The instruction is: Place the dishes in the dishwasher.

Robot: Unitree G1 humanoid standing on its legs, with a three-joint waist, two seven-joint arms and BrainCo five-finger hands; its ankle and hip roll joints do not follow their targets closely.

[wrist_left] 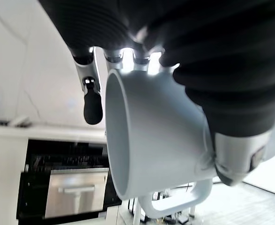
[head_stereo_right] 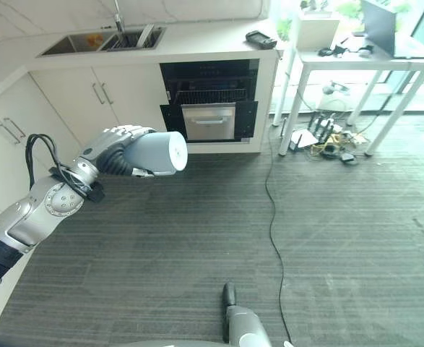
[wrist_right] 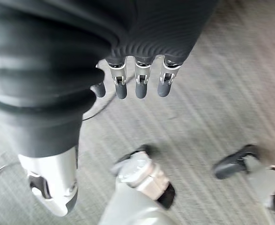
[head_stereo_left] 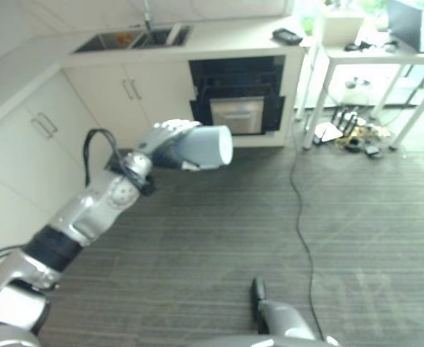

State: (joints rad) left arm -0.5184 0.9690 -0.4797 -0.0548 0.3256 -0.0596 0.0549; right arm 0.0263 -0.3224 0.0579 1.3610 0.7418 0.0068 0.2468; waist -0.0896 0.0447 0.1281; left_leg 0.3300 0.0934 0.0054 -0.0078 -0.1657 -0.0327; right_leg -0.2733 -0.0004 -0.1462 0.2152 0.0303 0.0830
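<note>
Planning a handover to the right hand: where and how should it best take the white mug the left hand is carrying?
Probably by the handle. The left hand is wrapped round the body of the white mug, which lies on its side with its open mouth back toward the left wrist. The handle hangs free beneath, so come from below. The right hand hangs idle over the floor.

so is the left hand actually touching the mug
Touching: in the left wrist view the left hand wraps the white mug, thumb pressed against its side.
</note>
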